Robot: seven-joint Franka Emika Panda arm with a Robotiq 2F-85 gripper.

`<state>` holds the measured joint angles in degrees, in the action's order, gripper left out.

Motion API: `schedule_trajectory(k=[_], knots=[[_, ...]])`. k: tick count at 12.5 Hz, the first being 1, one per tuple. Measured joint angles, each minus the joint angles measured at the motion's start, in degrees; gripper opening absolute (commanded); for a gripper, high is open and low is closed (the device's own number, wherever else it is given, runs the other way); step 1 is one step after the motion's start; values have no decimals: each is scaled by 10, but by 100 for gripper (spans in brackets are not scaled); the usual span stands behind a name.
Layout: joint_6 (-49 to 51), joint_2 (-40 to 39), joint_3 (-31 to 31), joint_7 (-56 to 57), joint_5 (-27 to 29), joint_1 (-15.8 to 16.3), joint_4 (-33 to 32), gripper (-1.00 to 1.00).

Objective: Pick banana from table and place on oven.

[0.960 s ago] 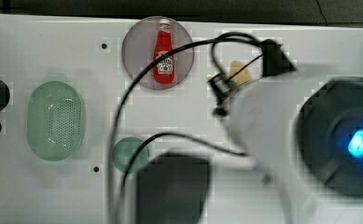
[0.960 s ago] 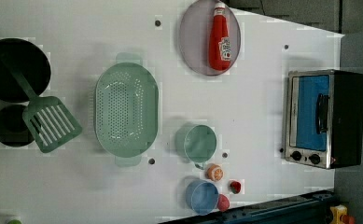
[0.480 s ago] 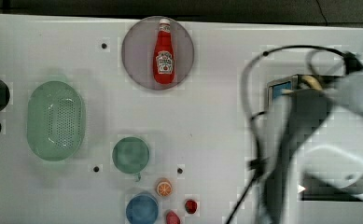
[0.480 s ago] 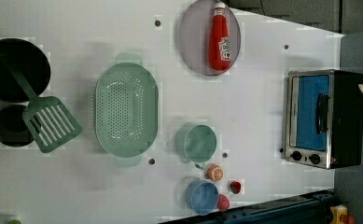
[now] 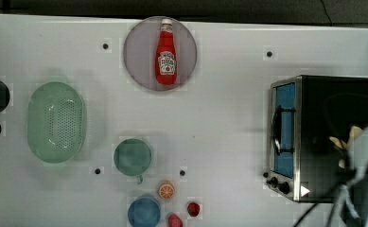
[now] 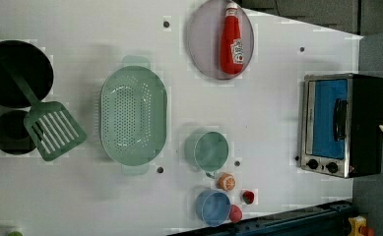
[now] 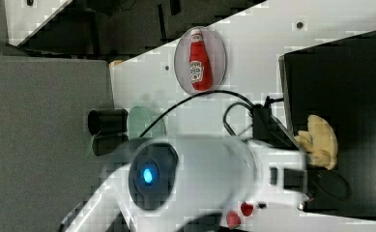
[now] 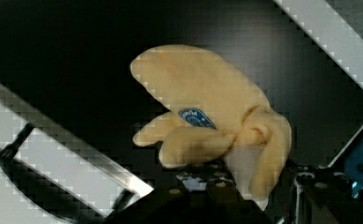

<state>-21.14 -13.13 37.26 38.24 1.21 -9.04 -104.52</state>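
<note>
banana (image 8: 216,121) is over oven (image 5: 335,101) black top, lower right of top view | gripper (image 8: 244,186) at its peel end; whether fingers clamp it, cannot tell | long axis diagonal in wrist view

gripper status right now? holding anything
gripper: over the oven top, banana at its fingers; open or closed cannot be told.

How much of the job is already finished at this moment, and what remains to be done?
Done: the pale yellow half-peeled banana is off the white table and over the black-topped toaster oven. In hand: the tool is at its lower end; whether the banana already rests on the oven I cannot tell. Left: let go and withdraw.
</note>
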Motion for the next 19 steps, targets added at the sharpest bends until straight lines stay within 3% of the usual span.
schedule_trajectory(k=[5,7,12,15,19], knots=[[-30,-7,-6,15,-10,-7,22,99],[-28,-8,-15,17,8,8,22,100],[5,18,-74,-5,-15,48,18,100],[138,94,-122,-104,-17,81,20,100],[228,223,-234,-307,-13,87,39,100]])
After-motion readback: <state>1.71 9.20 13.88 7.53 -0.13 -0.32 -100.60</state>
